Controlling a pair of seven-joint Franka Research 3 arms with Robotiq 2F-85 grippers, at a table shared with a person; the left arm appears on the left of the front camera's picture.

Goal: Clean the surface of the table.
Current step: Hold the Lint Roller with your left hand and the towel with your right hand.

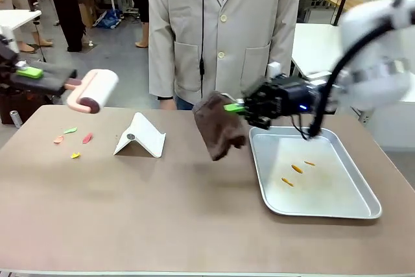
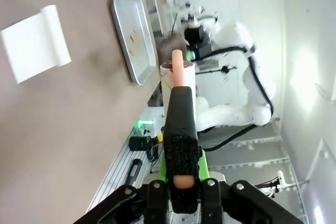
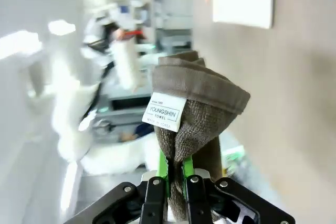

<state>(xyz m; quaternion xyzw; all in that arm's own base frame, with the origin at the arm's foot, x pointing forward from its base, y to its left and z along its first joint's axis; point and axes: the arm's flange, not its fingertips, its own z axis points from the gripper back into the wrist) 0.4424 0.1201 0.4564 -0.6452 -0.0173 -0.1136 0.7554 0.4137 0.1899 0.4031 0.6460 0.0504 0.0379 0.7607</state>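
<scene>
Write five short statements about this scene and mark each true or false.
1. The right pincer holds a brown towel. True.
2. The left pincer holds a sponge. False: it holds a roller.
3. The tray is bare. False: orange scraps lie in it.
4. Coloured scraps lie on the table, on the robot's left. True.
5. The towel lies flat on the table. False: it hangs from the pincer.
</scene>
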